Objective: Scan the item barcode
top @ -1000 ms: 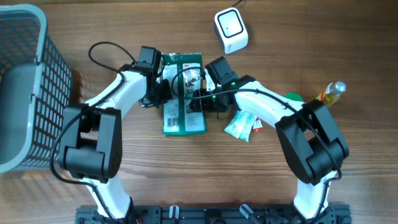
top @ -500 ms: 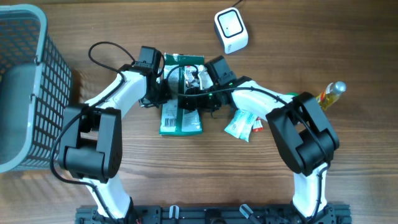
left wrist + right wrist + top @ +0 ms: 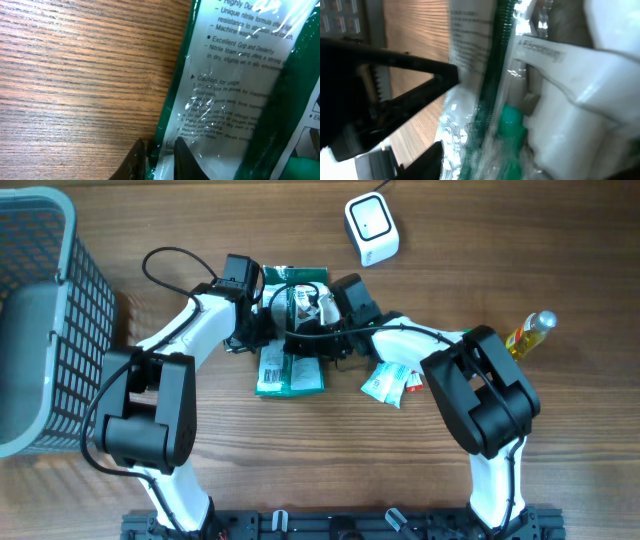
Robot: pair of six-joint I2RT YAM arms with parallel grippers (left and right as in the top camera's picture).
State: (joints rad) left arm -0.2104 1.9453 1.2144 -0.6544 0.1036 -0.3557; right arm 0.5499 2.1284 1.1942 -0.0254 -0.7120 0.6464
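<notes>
Glossy green-and-white printed plastic packet (image 3: pixel 290 375) toward the far edge of the wooden tabletop (image 3: pixel 320 470).
Left gripper (image 3: pixel 157 157) pinches its edge; right gripper (image 3: pixel 310 338): cannot tell; bare wood nearside.

From overhead we are looking straight down on part of the table (image 3: pixel 580 470). Both wrist cameras are sitting very close to the green package (image 3: pixel 290 375) toward the far middle, sharing its printed film; the left one is also catching bare wood.
</notes>
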